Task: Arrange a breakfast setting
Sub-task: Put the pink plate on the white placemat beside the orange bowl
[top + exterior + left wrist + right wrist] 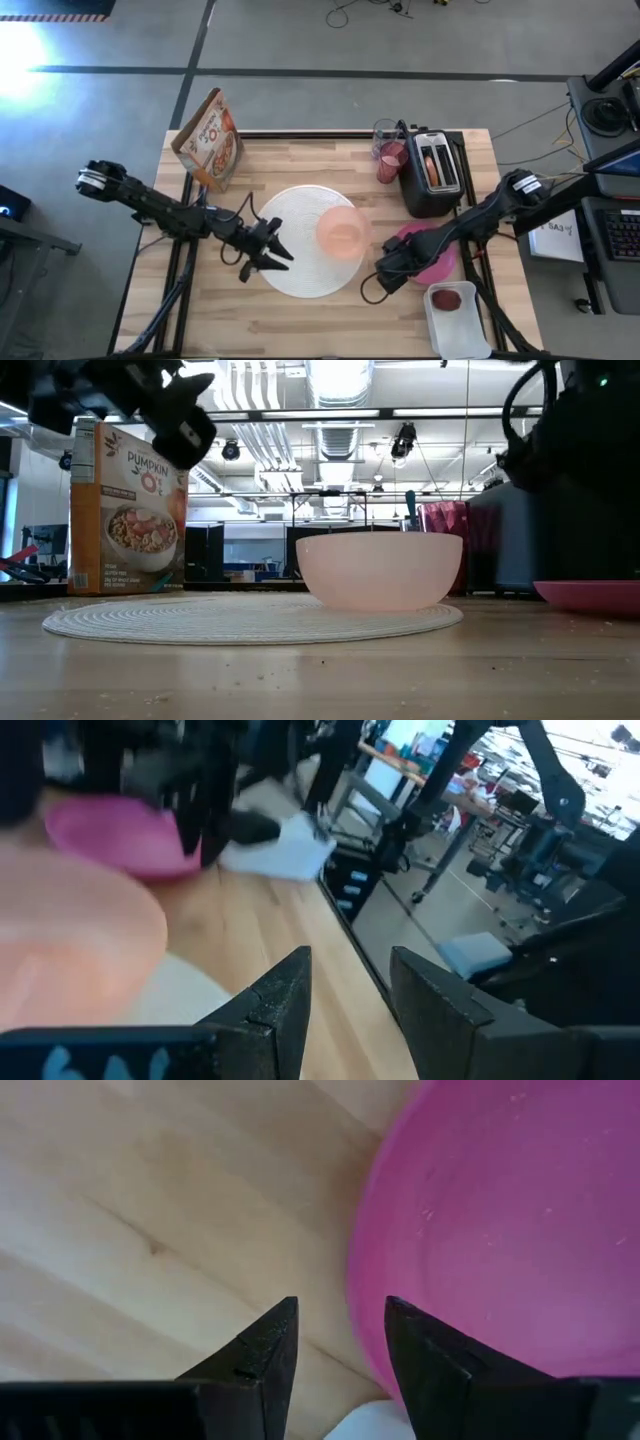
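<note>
Setting partly built: large white round disc (300, 240) sits mid-table with the translucent peach bowl (342, 232) on its 3 o'clock side. Small magenta plate (432, 252) lies on bare wood at about 4 o'clock off the disc, beside it and clear of its rim. Pink tumbler (391, 159) stands at 1 o'clock by the black toaster (432, 172), bagel (433, 166) in its slots. Cereal (210, 140) box upright at 11 o'clock, not poured. Small red fruit (449, 298) sits in the white rectangular tray (458, 328) at 5 o'clock. Left gripper (268, 252) hovers over the disc's 8 o'clock edge, fingers parted, empty. Right gripper (392, 274) sits at the plate's near rim, fingers apart, pinching nothing. Left to do: bagel, tumbler, cereal, fruit.
</note>
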You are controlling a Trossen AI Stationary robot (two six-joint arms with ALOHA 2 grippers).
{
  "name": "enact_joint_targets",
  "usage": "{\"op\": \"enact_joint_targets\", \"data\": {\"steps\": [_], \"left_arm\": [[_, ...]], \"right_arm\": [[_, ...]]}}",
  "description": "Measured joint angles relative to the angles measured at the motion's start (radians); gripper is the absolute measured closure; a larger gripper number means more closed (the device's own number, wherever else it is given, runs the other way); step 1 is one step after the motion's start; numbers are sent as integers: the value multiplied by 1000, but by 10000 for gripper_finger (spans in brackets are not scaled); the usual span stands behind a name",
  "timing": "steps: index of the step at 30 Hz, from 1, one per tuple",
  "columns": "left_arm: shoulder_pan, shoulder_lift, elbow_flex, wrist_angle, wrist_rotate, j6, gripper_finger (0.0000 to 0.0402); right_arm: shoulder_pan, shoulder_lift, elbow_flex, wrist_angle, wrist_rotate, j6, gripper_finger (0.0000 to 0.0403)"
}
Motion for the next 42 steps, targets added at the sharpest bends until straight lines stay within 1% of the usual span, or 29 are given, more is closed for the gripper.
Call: {"op": "enact_joint_targets", "data": {"steps": [6, 13, 17, 20, 23, 27, 32, 35, 42], "left_arm": [[-13, 1, 58, 1, -1, 119, 279], [-45, 2, 155, -1, 0, 192, 279], [-70, 2, 208, -3, 6, 219, 279], [-92, 2, 247, -39, 34, 224, 279], [-115, 2, 284, -122, 36, 252, 279], [-135, 2, 327, -244, 33, 277, 279], [-151, 2, 341, -285, 32, 277, 279], [-154, 2, 339, -286, 32, 277, 279], [-155, 2, 329, -320, 32, 274, 279]], "right_arm": [[-20, 48, 0, -6, -3, -89, 262], [-41, 131, 0, -9, -5, -196, 262], [-42, 174, 4, -11, -27, -250, 272], [-43, 186, 4, -12, -43, -268, 285], [-42, 176, 3, -11, -54, -269, 306], [-41, 151, 1, -14, -63, -269, 344], [-39, 122, -1, -18, -61, -259, 381], [-36, 111, -1, -19, -62, -256, 386], [-13, 66, 3, -21, -109, -260, 388]]}}
